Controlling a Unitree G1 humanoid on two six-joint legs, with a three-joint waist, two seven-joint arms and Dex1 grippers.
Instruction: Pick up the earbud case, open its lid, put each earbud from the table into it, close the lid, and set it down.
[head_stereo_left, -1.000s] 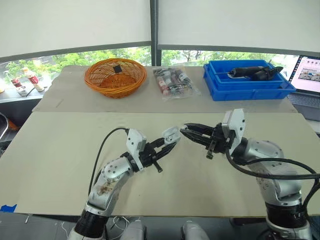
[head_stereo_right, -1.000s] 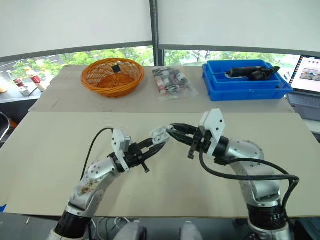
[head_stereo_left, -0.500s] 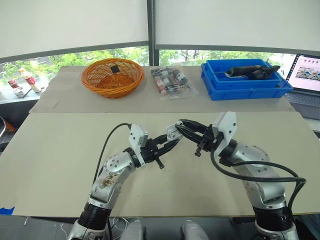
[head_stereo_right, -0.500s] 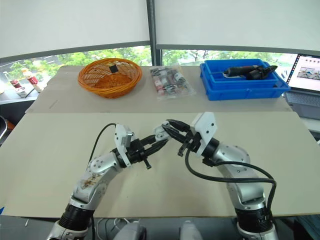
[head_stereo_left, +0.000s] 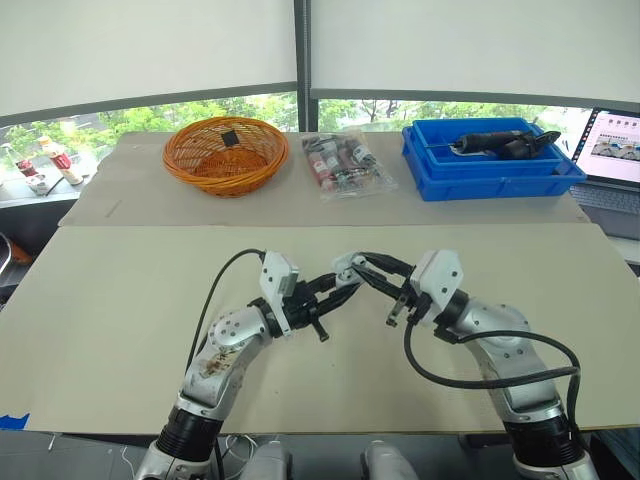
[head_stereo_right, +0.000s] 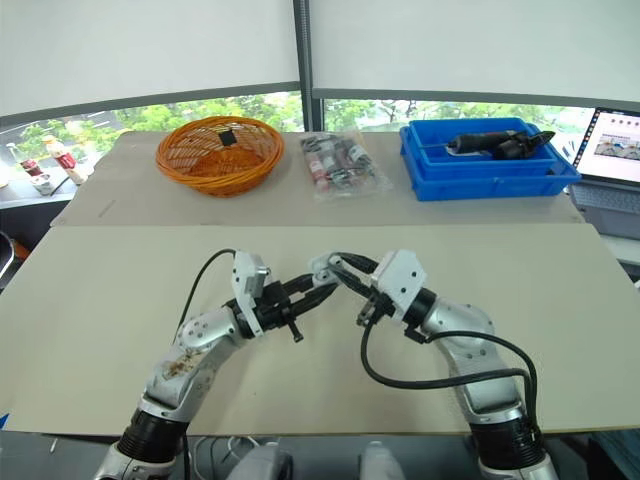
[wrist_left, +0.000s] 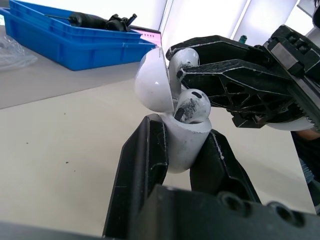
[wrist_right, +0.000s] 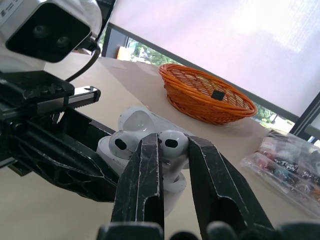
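Observation:
My left gripper (head_stereo_left: 338, 287) is shut on the white earbud case (wrist_left: 181, 146), holding it above the middle of the table with its lid (wrist_left: 152, 82) open. One white earbud (wrist_left: 192, 105) sits in the case. My right gripper (head_stereo_left: 360, 270) is shut on a second earbud (wrist_right: 172, 142) and holds it right at the case's opening, beside the first earbud (wrist_right: 121, 144). The two grippers meet tip to tip.
At the back of the table stand an orange wicker basket (head_stereo_left: 229, 152), a clear bag of small items (head_stereo_left: 345, 163) and a blue bin (head_stereo_left: 492, 158) with a dark tool in it. A laptop (head_stereo_left: 615, 150) sits at the far right.
My right gripper has moved left with the earbud, from a short gap away to right at the open case. The left gripper with the case has barely moved.

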